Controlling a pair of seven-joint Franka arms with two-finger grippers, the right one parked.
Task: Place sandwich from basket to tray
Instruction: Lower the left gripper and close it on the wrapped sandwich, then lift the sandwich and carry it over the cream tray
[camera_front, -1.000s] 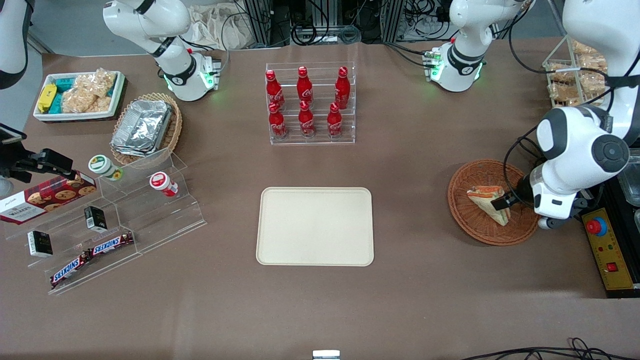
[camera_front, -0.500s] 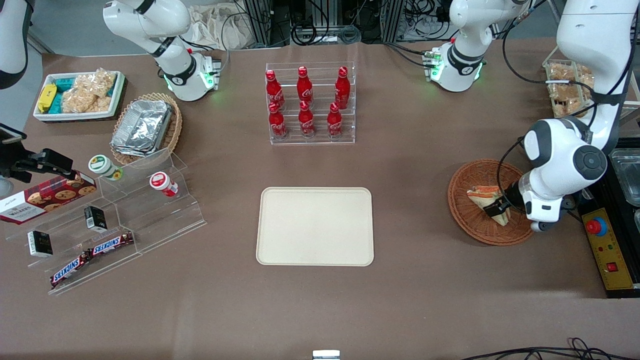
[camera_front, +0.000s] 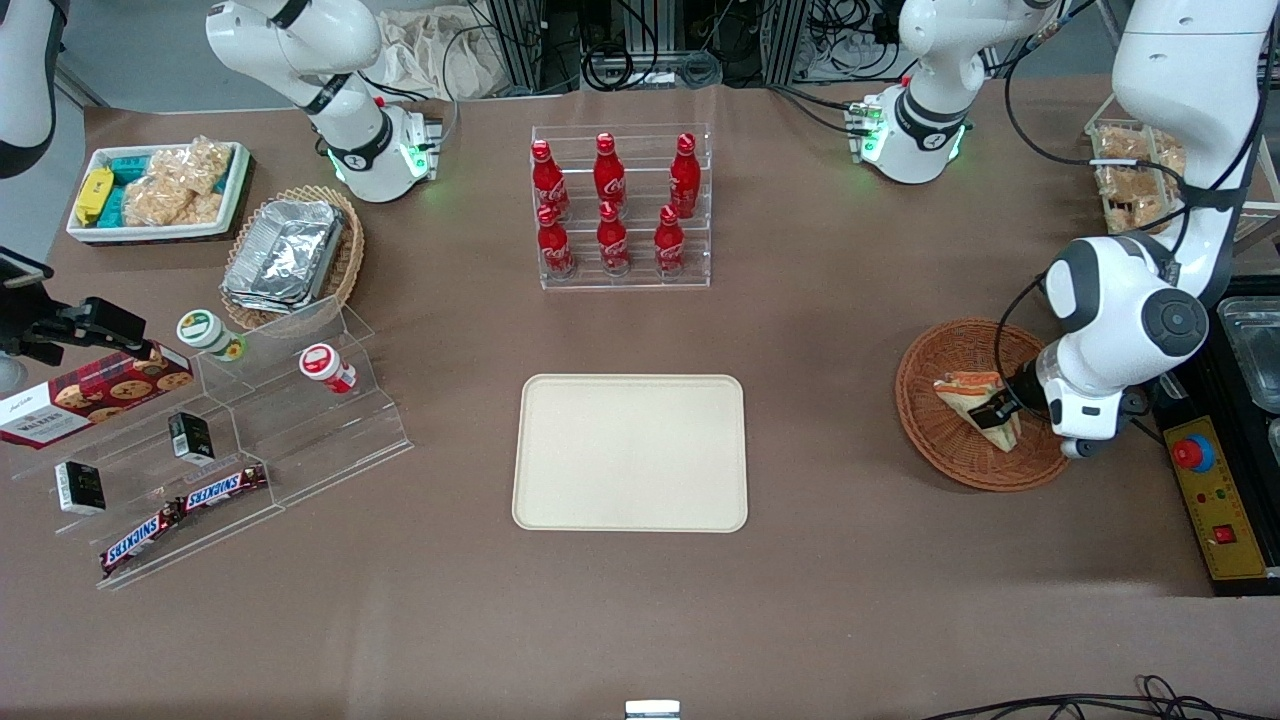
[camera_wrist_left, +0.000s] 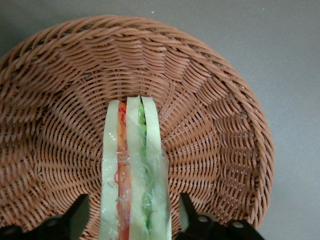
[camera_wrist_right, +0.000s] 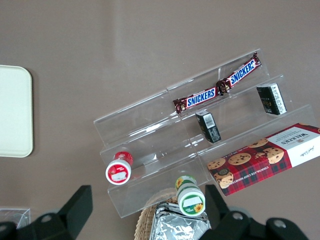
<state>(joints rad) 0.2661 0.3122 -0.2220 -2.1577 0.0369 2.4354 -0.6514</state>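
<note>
The sandwich is a wrapped white-bread wedge with orange and green filling, lying in the round reddish-brown wicker basket toward the working arm's end of the table. My left gripper is down in the basket, open, with one finger on each side of the sandwich. In the left wrist view the sandwich stands on edge between the black fingers, with a small gap on each side, over the basket weave. The cream tray lies bare at the table's middle.
A clear rack of red cola bottles stands farther from the front camera than the tray. A clear stepped shelf with snacks, a foil-container basket and a white snack bin lie toward the parked arm's end. A control box sits beside the basket.
My left gripper has lowered and shifted slightly toward the tray, settling around the sandwich. The sandwich and basket have not moved.
</note>
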